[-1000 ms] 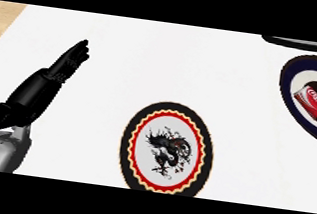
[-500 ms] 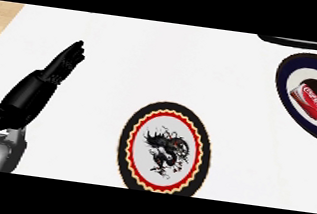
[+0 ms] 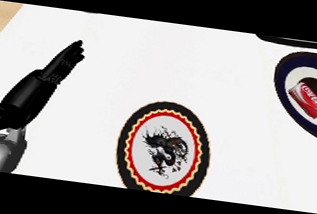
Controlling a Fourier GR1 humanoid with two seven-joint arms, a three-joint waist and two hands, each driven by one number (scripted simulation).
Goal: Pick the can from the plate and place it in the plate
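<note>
- I see the red soda can [image 3: 311,98] lying on its side on the dark-blue-rimmed round plate [image 3: 288,70] at the right edge.
- The other round plate, with a red and black rim and a black dragon print [image 3: 164,150], carries nothing, so I judge the transfer is done.
- My left hand [image 3: 53,74] lies well apart from both, fingers straight, holding nothing.
- My right hand is out of view; the blue plate is cut off at the edge.
</note>
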